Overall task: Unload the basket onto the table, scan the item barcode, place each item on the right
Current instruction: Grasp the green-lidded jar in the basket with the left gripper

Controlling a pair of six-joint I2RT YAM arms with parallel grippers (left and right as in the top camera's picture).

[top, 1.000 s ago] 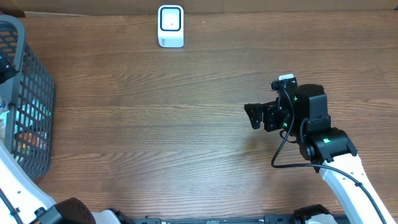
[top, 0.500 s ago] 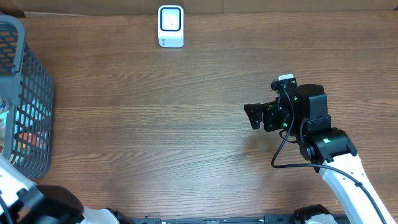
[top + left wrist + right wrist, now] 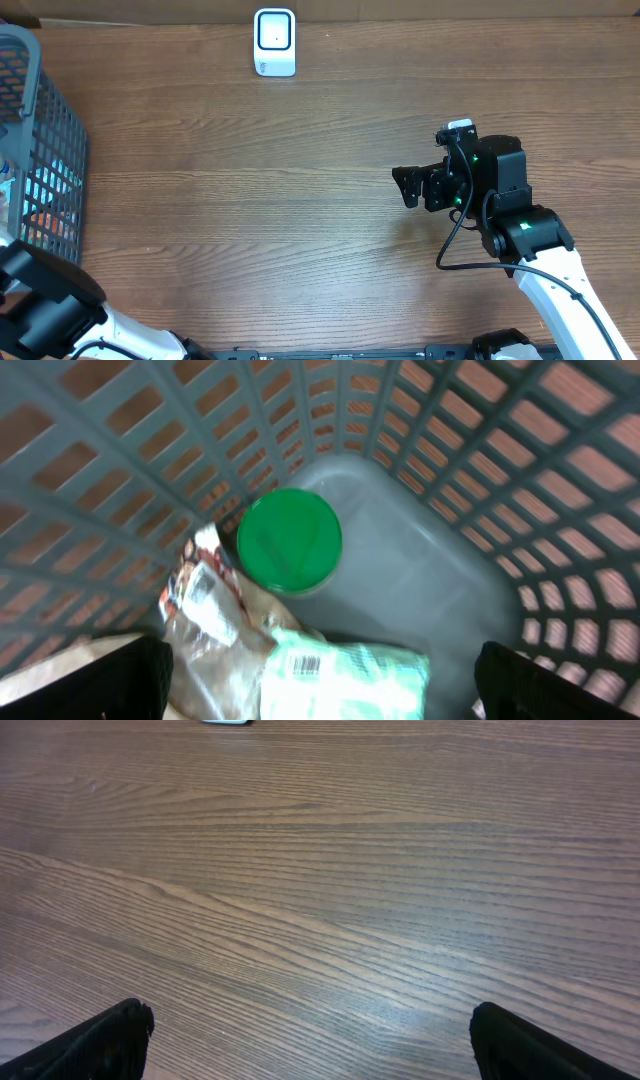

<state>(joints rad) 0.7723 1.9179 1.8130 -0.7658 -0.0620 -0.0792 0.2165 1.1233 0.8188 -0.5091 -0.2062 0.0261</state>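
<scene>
In the left wrist view I look down into the grey mesh basket (image 3: 480,480). On its floor lie a pale green packet (image 3: 345,680) with a barcode (image 3: 305,663) facing up, a round green lid (image 3: 289,540) and a crinkly clear wrapper (image 3: 210,620). My left gripper (image 3: 325,680) is open above the packet, a finger on either side, holding nothing. The white scanner (image 3: 274,42) stands at the table's far edge. My right gripper (image 3: 408,186) is open over bare wood at the right, pointing left, with nothing in it (image 3: 315,1040).
The basket (image 3: 45,150) stands at the table's left edge with coloured items showing through its mesh. A black link of my left arm (image 3: 40,310) sits at the lower left corner. Brown wood table (image 3: 250,200) lies between basket, scanner and right arm.
In the overhead view my left arm's black link has moved further up at the lower left, and the dark part over the basket's left side is gone. The right arm has not moved.
</scene>
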